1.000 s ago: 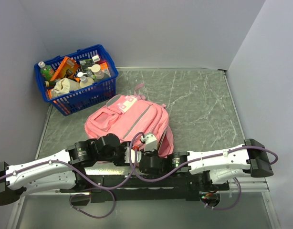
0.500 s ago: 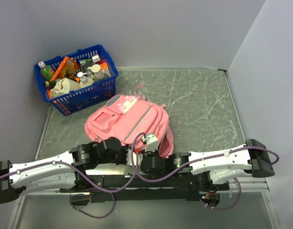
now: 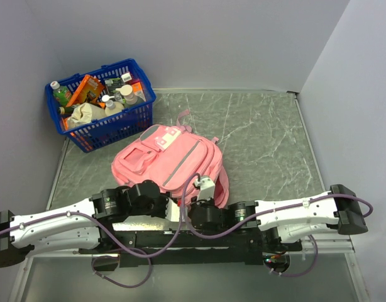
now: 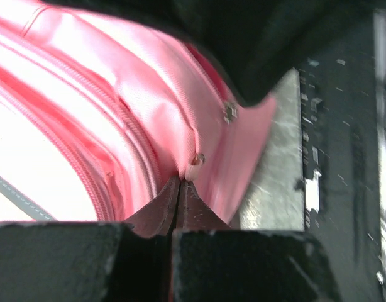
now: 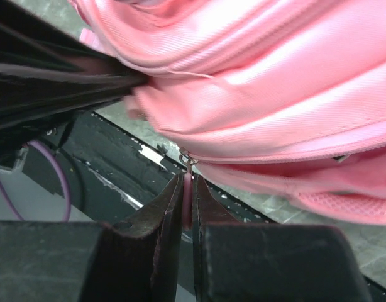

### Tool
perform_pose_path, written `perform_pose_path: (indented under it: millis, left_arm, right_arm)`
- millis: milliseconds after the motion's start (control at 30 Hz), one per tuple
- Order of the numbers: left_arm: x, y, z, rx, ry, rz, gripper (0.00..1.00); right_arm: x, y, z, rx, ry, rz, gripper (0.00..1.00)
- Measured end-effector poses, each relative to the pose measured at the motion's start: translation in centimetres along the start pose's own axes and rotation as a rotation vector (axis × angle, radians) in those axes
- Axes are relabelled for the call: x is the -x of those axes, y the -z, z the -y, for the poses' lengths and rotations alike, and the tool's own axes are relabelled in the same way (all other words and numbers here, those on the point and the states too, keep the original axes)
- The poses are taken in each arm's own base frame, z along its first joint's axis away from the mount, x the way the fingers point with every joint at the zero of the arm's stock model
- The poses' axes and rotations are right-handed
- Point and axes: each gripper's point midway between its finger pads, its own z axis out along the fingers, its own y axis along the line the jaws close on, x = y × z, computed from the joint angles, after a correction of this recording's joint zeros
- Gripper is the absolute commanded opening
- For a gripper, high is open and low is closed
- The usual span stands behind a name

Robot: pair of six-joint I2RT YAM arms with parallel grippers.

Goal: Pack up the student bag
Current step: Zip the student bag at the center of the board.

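Observation:
The student bag (image 3: 168,160), a soft pink backpack with a grey stripe, lies flat in the middle of the table. Both grippers sit at its near edge. In the left wrist view my left gripper (image 4: 180,182) is shut, its tips pinching the end of a pale zipper pull (image 4: 193,168) on the bag's pink side (image 4: 117,107). The right wrist view has my right gripper (image 5: 187,179) shut on a pink zipper pull (image 5: 187,189) that hangs from a metal slider (image 5: 188,160) under the bag's edge (image 5: 275,75).
A blue plastic basket (image 3: 114,128) full of bottles and packets stands at the back left, just beyond the bag. Grey walls close in the table on the left, back and right. The black mounting rail (image 3: 180,239) runs along the near edge.
My left gripper's jaws have closed at the bag's near edge. The right wrist has shifted slightly to the right, still holding its zipper pull.

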Motion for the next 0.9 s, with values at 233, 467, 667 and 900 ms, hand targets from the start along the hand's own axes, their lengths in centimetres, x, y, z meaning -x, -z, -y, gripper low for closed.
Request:
perform_pose_path:
  millis: [233, 467, 667, 900]
  left_arm:
    - [0.7, 1.0, 1.5, -0.120, -0.038, 0.008, 0.01]
    - [0.9, 1.0, 1.9, -0.144, -0.065, 0.023, 0.01]
    - [1.1, 1.0, 2.1, -0.157, -0.073, 0.035, 0.01]
    - [2.2, 0.7, 2.2, -0.162, -0.078, 0.087, 0.01]
  right_arm:
    - [-0.1, 0.9, 0.5, 0.014, -0.075, 0.002, 0.00]
    - [-0.2, 1.8, 1.0, 0.010, -0.088, -0.007, 0.00]
    - [-1.0, 2.6, 1.1, -0.042, -0.088, -0.021, 0.00]
    - [-0.5, 4.6, 2.4, -0.054, -0.210, 0.015, 0.00]
